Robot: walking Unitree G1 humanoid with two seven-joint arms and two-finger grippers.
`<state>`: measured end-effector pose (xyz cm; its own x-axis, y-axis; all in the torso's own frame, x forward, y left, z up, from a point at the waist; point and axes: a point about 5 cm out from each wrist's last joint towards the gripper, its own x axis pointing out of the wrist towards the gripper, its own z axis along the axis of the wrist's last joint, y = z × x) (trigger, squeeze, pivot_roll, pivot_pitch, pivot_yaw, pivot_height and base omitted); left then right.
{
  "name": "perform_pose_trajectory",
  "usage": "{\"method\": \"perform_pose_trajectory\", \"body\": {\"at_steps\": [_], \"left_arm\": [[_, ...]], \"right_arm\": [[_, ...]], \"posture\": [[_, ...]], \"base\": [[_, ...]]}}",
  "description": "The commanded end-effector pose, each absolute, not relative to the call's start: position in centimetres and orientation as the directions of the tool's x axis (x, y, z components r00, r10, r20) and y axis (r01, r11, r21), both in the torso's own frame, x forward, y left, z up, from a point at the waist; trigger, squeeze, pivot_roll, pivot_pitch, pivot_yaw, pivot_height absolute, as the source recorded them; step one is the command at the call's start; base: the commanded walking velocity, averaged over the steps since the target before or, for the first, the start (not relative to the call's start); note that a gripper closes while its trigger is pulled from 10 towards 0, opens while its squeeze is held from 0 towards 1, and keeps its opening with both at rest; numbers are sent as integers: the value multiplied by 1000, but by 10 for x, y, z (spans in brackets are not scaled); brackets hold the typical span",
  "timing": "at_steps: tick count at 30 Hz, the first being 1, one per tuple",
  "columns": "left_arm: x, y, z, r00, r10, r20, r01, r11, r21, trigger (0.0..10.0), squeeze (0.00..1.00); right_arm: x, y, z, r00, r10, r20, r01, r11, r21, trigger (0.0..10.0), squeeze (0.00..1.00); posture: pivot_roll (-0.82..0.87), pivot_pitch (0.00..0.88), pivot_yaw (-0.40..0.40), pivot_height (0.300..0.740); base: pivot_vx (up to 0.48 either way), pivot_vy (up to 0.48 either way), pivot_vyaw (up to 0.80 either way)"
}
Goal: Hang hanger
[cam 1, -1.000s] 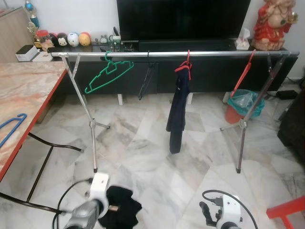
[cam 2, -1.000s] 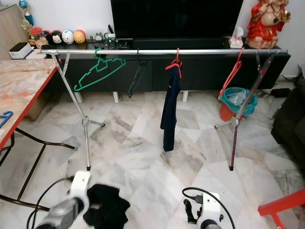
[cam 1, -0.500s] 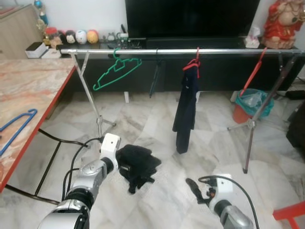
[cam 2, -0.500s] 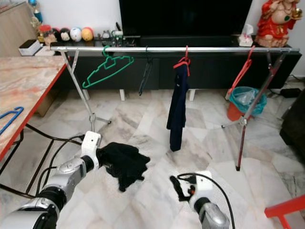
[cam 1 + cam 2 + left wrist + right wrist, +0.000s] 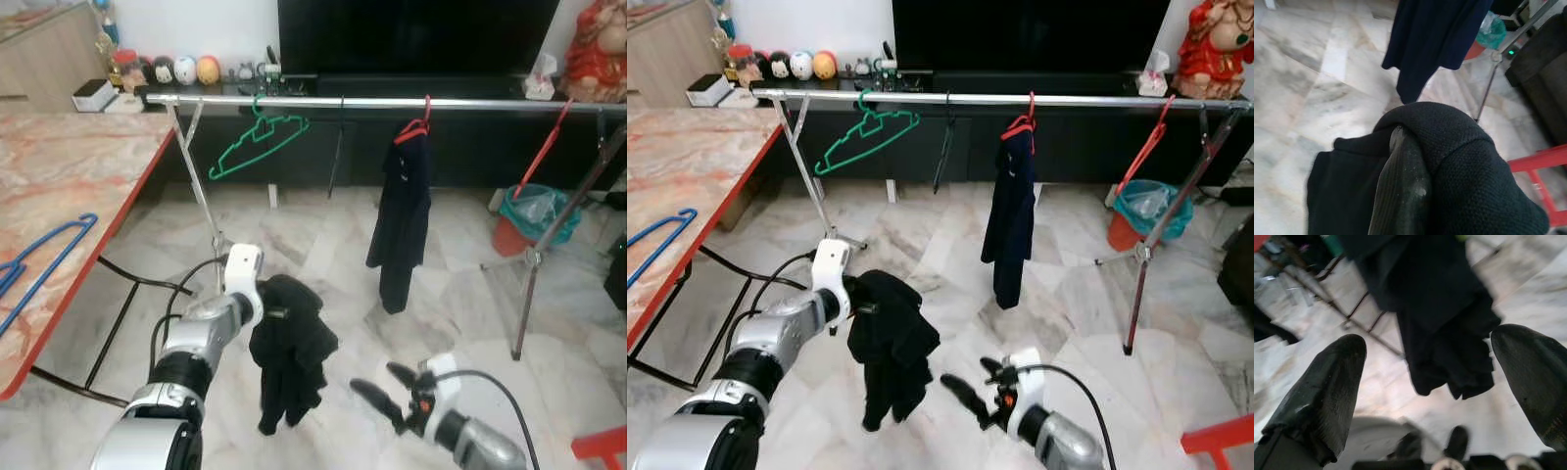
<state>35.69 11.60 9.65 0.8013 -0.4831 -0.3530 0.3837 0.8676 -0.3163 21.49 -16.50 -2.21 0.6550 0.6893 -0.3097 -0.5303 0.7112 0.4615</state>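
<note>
Left gripper [image 5: 266, 311]: being kept clamped on the black garment [image 5: 291, 351], which is being held above the marble floor [image 5: 323, 245].
Right gripper [image 5: 384, 387]: fingers being held apart, low beside it.
Rail [image 5: 392, 102]: gap being left between green hanger [image 5: 257, 145] and dark hung garment [image 5: 402, 220].

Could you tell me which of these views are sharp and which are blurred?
Both eye views are sharp and evenly lit; left wrist view is sharp on the black knitted garment but soft on the floor behind; right wrist view is motion-blurred beyond the right claw, which is fairly sharp.
</note>
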Motion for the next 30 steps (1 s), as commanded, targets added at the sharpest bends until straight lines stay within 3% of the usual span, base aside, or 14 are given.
{"method": "perform_pose_trajectory", "body": {"at_steps": [1,5,8,14,21,26,30], "left_arm": [[364,107,120,810,-496,-312,389,853,-348,10000,0],[365,98,131,804,-499,-324,374,847,-376,10000,0],[363,87,144,783,-523,-337,362,823,-437,10000,0],[356,71,159,738,-577,-348,392,788,-474,10000,0],[342,59,172,670,-639,-378,414,744,-525,10000,0],[330,48,180,583,-713,-390,458,685,-567,10000,0],[327,44,182,564,-728,-389,465,670,-579,10000,0]], "right_arm": [[213,-160,-22,633,712,-304,-544,689,480,10000,0],[203,-155,-28,599,739,-308,-536,656,531,10000,0],[197,-155,-34,598,713,-365,-512,691,511,10000,0],[204,-163,-38,683,596,-421,-434,796,422,10000,0],[222,-190,-37,822,308,-480,-224,948,225,10000,0],[234,-197,-29,888,189,-419,-132,978,162,10000,0],[240,-204,-23,917,104,-384,-50,988,148,10000,0]], "posture": [[-23,0,50,740],[-18,0,47,740],[-16,0,47,740],[-14,0,48,740],[-11,0,49,740],[-3,0,55,740],[-2,0,56,740]], "base": [[0,0,0],[0,0,0],[0,0,0],[0,0,0],[0,0,0],[0,0,0],[0,0,0]]}}
